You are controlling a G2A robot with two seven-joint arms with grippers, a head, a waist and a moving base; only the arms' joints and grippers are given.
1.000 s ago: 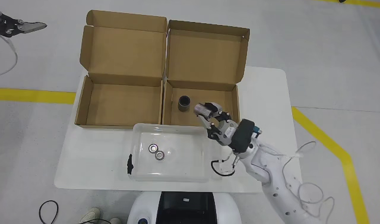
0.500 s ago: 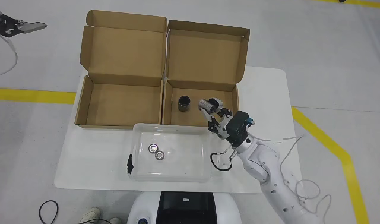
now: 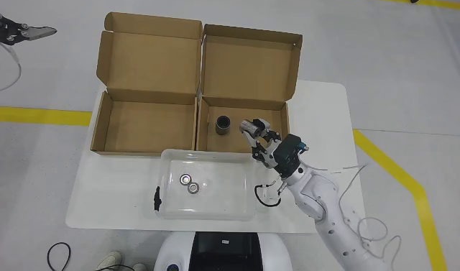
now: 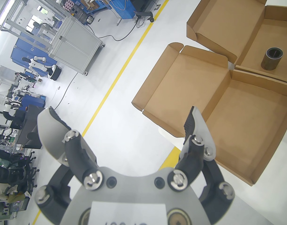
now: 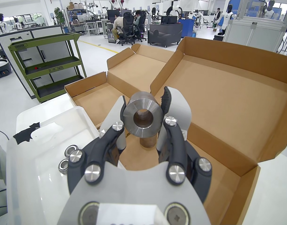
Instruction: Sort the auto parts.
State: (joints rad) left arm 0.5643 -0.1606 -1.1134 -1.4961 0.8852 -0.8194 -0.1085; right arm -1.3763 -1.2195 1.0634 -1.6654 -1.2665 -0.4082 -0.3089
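Currently: right gripper point(image 5: 144, 100) clamped on a sleeve point(image 5: 143, 118), held above the right box point(image 5: 228, 118). A second sleeve point(image 3: 222, 125) already stands upright in that box. Two bearings point(image 3: 185, 178) lie unsorted in the bin point(image 3: 208, 153), probably bound for the left box point(image 3: 144, 126). Left gripper point(image 4: 120, 115) spread wide, out over the floor. Estimate: about a quarter done, second part nearly placed.

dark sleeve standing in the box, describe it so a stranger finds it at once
On the table, take the right-hand cardboard box. The dark sleeve stands upright on its floor. Unlike the grey sleeve held in the right tool, it stands free.
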